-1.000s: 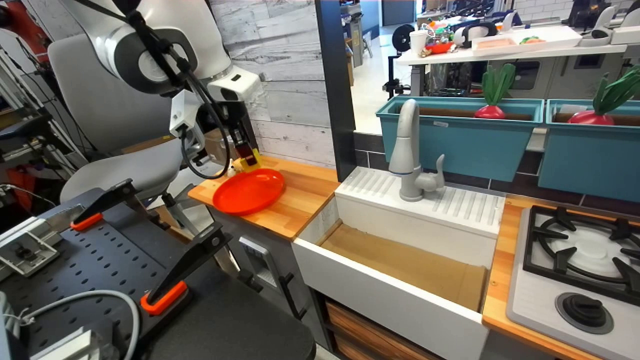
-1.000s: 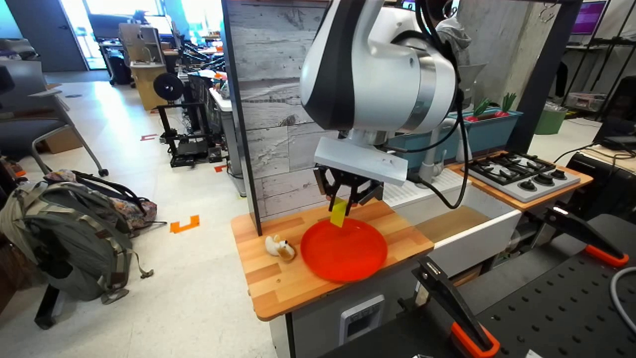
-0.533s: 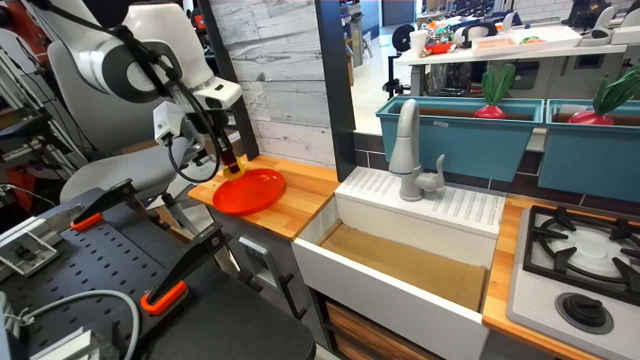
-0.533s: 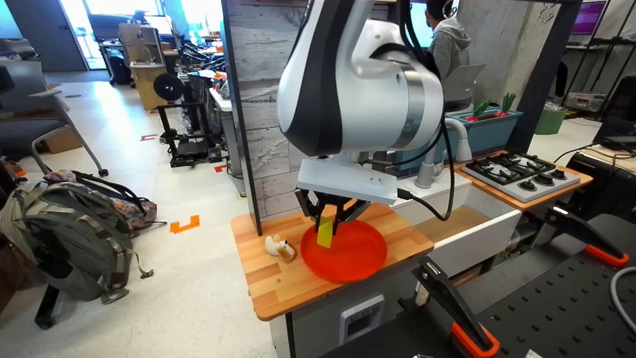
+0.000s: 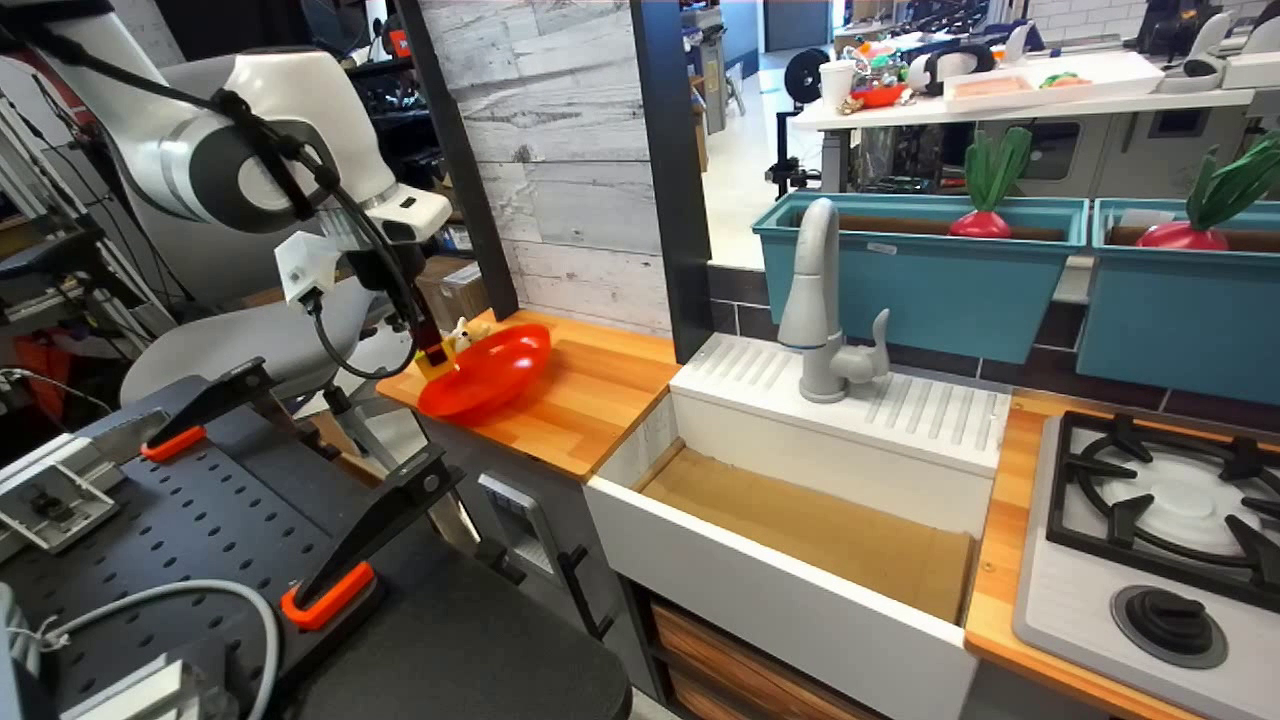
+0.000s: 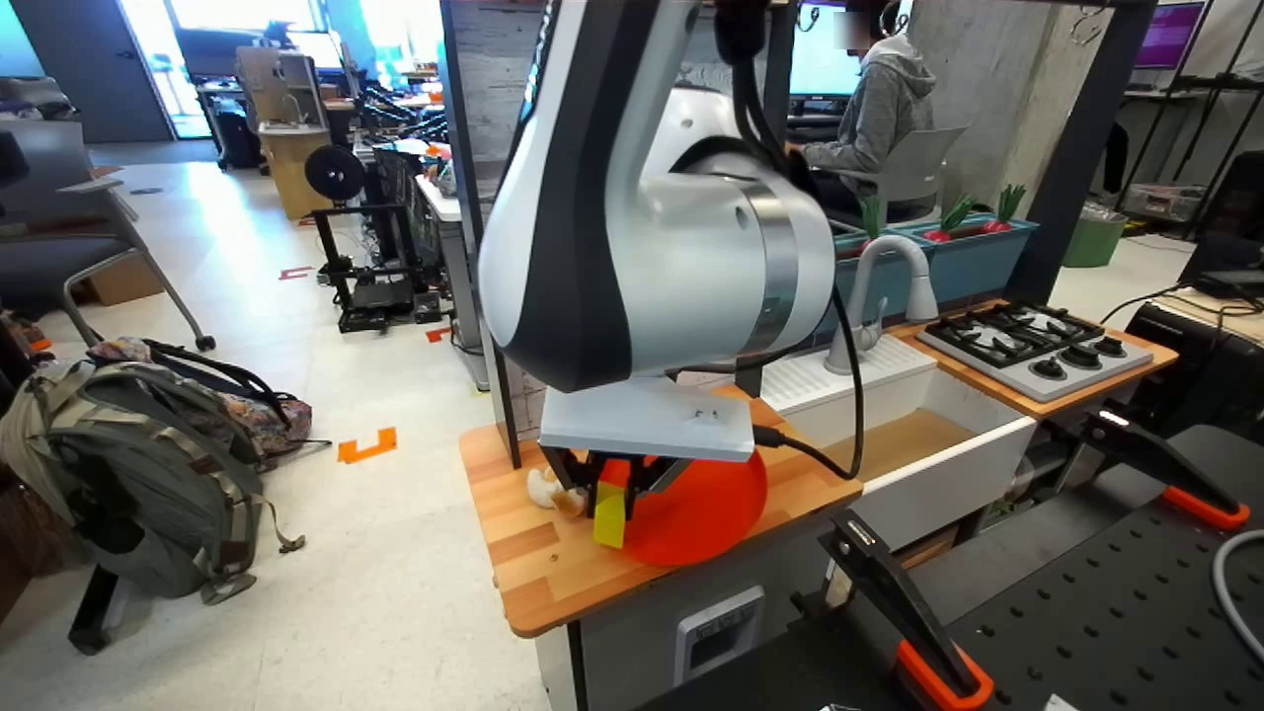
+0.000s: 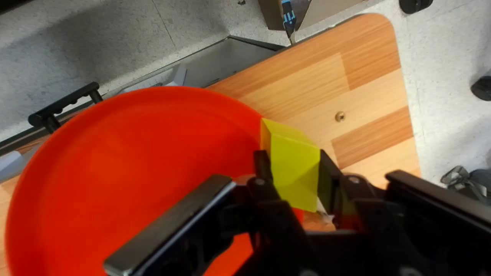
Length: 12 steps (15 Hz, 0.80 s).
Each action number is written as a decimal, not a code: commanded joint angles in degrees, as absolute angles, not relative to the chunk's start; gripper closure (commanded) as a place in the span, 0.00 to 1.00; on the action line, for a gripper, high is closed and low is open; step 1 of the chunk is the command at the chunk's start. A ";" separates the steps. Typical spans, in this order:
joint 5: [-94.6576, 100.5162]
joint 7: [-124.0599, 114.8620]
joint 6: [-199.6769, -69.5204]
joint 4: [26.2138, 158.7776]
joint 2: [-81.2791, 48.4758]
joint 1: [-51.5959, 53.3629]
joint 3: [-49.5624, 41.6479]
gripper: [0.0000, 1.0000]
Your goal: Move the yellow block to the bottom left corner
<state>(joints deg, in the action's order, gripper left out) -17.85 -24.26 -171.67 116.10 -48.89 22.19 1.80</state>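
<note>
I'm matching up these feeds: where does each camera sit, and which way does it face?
An exterior view: in front, nearer the stove, facing down at the sink and wooden counter; the arm shows upper left.
An exterior view: in front, nearer the plate, facing down across the counter; the arm and gripper hang mid-picture.
Wrist view: behind the gripper, facing down past its fingers at the yellow block, plate and counter corner.
Both exterior views share arm, yellow block, plate, sink and stove.
</note>
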 commanded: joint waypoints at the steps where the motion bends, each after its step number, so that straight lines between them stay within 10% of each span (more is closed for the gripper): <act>1: -16.25 -25.56 -169.14 113.50 -50.56 24.19 1.18 0.92; 12: -16.22 -25.12 -168.65 113.38 -49.81 23.77 1.42 0.92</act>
<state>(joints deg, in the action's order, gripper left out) -17.21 -24.32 -169.76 113.92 -50.15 24.38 1.66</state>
